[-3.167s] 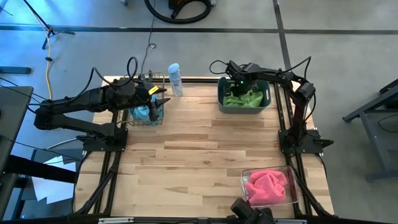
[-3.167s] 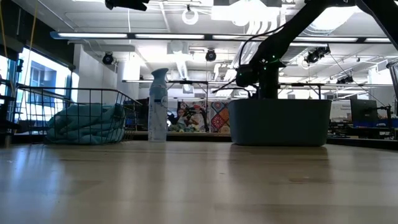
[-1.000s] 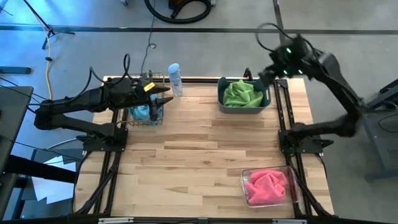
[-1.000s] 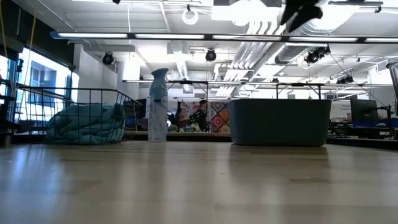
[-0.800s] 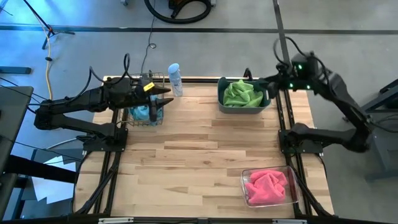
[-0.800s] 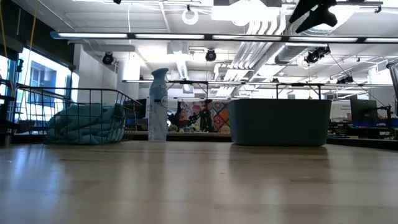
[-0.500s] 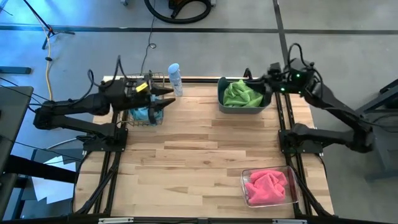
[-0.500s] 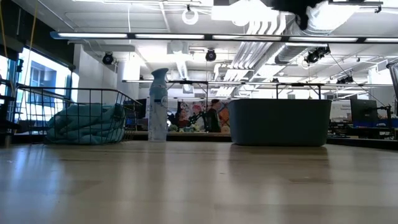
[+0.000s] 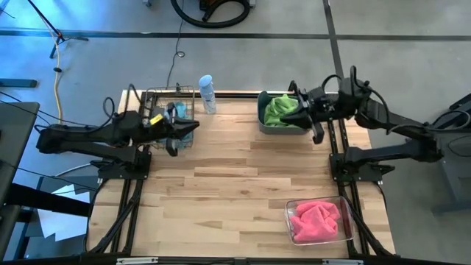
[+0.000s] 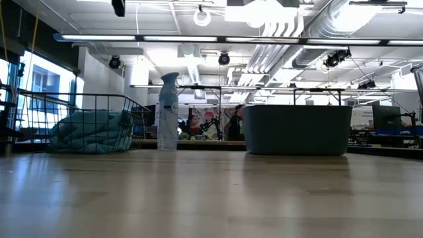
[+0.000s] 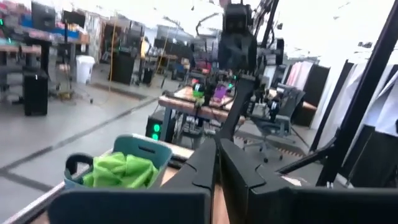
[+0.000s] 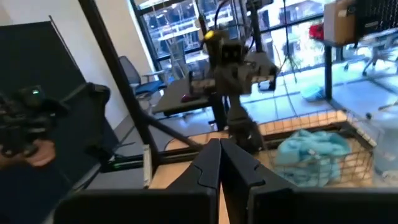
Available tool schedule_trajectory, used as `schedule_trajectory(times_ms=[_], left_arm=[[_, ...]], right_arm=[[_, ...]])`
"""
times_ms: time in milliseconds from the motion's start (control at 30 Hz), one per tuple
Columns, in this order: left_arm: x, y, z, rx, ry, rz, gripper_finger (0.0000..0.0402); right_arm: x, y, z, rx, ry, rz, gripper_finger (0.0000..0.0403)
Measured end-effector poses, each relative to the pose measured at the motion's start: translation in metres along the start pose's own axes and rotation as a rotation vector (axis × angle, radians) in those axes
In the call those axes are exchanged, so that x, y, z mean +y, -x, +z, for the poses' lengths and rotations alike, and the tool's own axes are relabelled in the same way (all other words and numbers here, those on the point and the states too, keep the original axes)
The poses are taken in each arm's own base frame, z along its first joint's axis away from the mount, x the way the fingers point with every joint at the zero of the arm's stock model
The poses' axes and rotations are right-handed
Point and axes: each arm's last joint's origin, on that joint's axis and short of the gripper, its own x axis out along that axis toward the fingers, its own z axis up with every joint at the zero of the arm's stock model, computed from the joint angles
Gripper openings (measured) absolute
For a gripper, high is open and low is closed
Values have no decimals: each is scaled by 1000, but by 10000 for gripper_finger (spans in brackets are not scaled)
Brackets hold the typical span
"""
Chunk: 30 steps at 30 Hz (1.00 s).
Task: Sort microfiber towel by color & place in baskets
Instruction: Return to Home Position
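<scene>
A lime green towel (image 9: 278,110) lies in the slate-blue tub (image 9: 288,128) at the table's far right. The light blue towel (image 10: 89,131) sits in the black wire basket (image 9: 163,97) at the far left. A pink towel (image 9: 317,219) fills the clear bin (image 9: 288,215) at the near right. My left gripper (image 9: 191,126) is shut, held above the basket's near right corner, holding nothing. My right gripper (image 9: 288,115) is shut too and is held high over the tub's right part, pointing toward the table's left. In both wrist views the fingers (image 11: 217,158) (image 12: 219,158) are closed on nothing.
A pale blue spray bottle (image 9: 207,93) stands upright at the far edge, between the wire basket and the tub. Bare wooden tabletop (image 9: 235,177) spans the middle and the near left. Black frame rails (image 9: 342,158) run along both sides.
My left gripper has shut and stayed over the wire basket's near right corner. My right arm has risen out of the tub to high over it, pointing left. The towels have stayed put.
</scene>
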Motion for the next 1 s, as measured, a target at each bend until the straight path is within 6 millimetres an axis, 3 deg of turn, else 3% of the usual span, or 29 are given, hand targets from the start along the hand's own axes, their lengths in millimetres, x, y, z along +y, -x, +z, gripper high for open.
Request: schedule_trajectory(times_ms=[267,633,1000], left_arm=[[6,22,-7,-42,-25,7,2],[21,50,-55,-51,-13,17,0],[33,68,-102,-118,107,9,0]], right_arm=[[26,18,-22,79,-49,-65,1],[41,22,-50,88,-93,-63,0],[46,18,-54,112,-123,-34,0]])
